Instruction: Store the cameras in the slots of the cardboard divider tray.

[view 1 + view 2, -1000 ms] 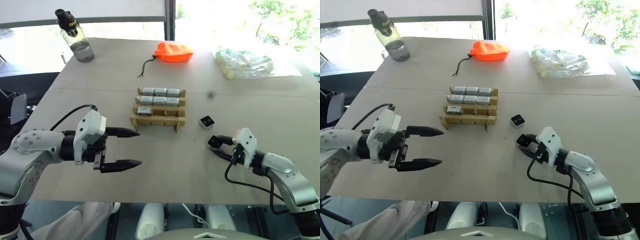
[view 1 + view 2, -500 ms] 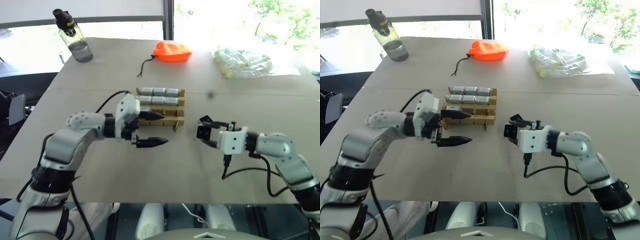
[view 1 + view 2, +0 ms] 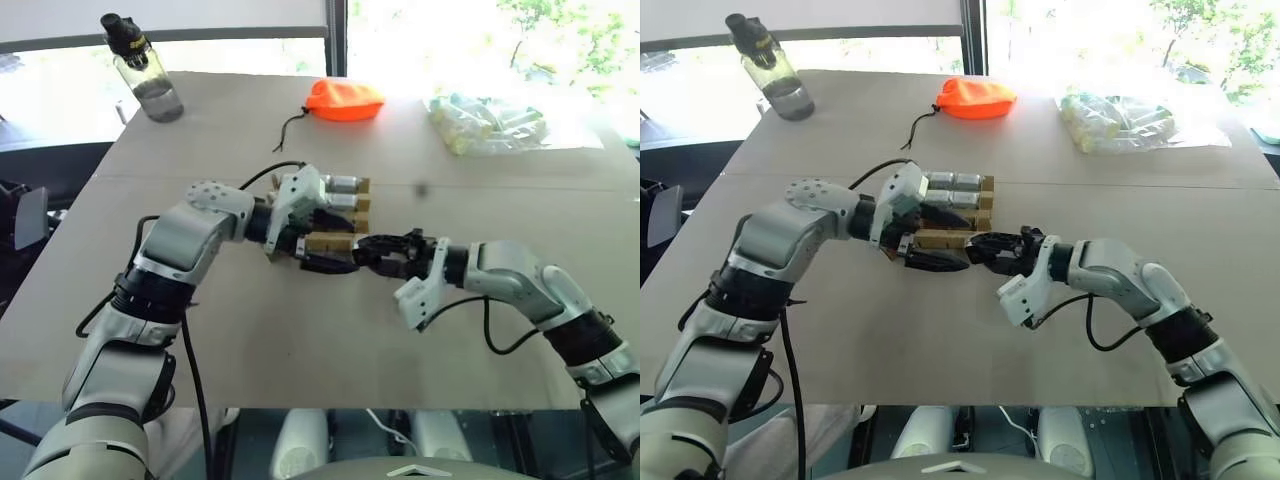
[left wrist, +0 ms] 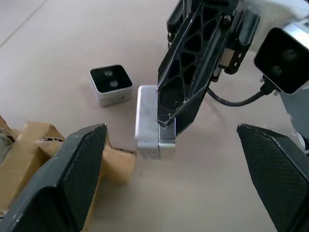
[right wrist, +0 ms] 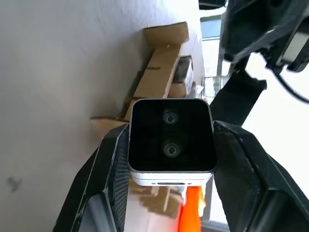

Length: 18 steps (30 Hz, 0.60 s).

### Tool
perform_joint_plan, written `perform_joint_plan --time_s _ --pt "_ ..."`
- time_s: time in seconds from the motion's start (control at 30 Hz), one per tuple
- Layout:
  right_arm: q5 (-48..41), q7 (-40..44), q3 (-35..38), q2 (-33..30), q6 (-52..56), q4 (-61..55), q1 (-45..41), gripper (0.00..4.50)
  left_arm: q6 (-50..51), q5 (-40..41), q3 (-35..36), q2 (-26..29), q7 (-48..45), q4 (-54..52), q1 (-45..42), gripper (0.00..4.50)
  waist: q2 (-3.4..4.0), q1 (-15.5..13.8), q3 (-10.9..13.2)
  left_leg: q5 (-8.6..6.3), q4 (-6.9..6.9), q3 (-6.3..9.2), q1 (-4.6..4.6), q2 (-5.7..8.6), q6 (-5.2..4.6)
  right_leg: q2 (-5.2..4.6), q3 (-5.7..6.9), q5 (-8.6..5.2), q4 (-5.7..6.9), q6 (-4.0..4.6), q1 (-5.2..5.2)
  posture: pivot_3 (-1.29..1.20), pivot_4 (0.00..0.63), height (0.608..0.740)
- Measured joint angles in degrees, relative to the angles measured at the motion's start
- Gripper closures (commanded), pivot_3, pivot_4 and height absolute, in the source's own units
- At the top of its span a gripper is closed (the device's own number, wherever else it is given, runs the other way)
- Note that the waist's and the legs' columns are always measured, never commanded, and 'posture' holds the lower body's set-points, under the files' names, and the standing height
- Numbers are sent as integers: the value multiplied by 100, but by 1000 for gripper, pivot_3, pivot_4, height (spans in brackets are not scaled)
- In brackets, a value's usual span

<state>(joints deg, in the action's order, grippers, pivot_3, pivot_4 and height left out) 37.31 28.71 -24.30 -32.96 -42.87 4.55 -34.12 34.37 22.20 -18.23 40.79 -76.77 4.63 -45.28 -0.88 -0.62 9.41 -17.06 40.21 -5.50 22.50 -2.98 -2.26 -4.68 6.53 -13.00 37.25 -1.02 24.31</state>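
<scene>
Left wrist view tells it best: my right fingers (image 4: 166, 128) are clenched on one camera (image 4: 147, 123), hanging over the surface (image 4: 63, 43) just off the cardboard divider tray (image 4: 29, 145), and my left fingers (image 4: 181, 179) sit spread wide on either side of it. Looks like a handoff, so I'd centre the left pads on the metal sides before the right lets go. A spare camera (image 4: 110, 85) lies nearby.
</scene>
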Motion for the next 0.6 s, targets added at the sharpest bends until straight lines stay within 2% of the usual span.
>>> perform_joint_plan --time_s 0.4,0.43,0.6 --pt "173 -109 -229 216 -105 107 -125 2625 -257 -413 -52 -153 -390 301 -175 0 0 -6 0 0 0 3 6 -1 0 0 4 1 -7 2 0 0 150 726" --pt "172 -108 -232 222 -102 111 -125 2625 -267 -423 -52 -157 -428 303 -197 526 0 -4 0 0 0 2 5 -1 0 0 3 1 -6 2 0 0 150 726" --pt "169 -72 -238 272 -61 120 -126 2625 -305 -513 -83 -165 -642 306 -212 2597 0 1 0 0 0 2 3 -2 0 0 2 1 -4 2 0 0 150 726"
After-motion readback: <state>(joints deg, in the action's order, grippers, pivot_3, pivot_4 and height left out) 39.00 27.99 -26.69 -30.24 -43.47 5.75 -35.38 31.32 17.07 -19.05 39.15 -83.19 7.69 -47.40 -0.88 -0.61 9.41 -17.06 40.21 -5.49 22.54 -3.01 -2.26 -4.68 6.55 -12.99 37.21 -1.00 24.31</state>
